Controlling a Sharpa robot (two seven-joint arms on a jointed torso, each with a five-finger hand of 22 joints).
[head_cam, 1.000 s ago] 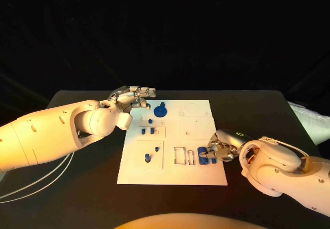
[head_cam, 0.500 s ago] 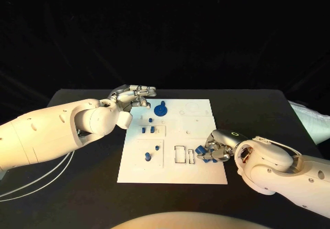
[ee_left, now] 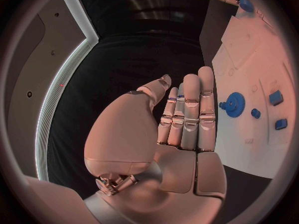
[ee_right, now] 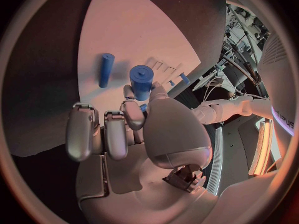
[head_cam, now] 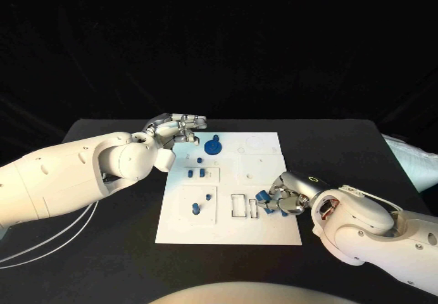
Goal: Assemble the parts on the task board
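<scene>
My right hand (ee_right: 134, 134) pinching a blue cylinder (ee_right: 141, 82) above the task board (head_cam: 274, 225); my left hand (ee_left: 177, 134) flat, empty.

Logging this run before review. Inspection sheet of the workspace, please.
Surface: black table, white board in the middle.
Job's things: blue gear stands at the board's far end; small blue parts sit in recesses at mid-board; a blue rod lies on the board near the right hand.
Clutter: nothing seen.
Hands: left hand over the board's far left corner, fingers straight together, holding nothing; right hand at the board's near right edge pinches a blue cylinder.
Cables: pale cables trail on the table under the left arm.
Surroundings: black backdrop; pale object off the table's right edge.
</scene>
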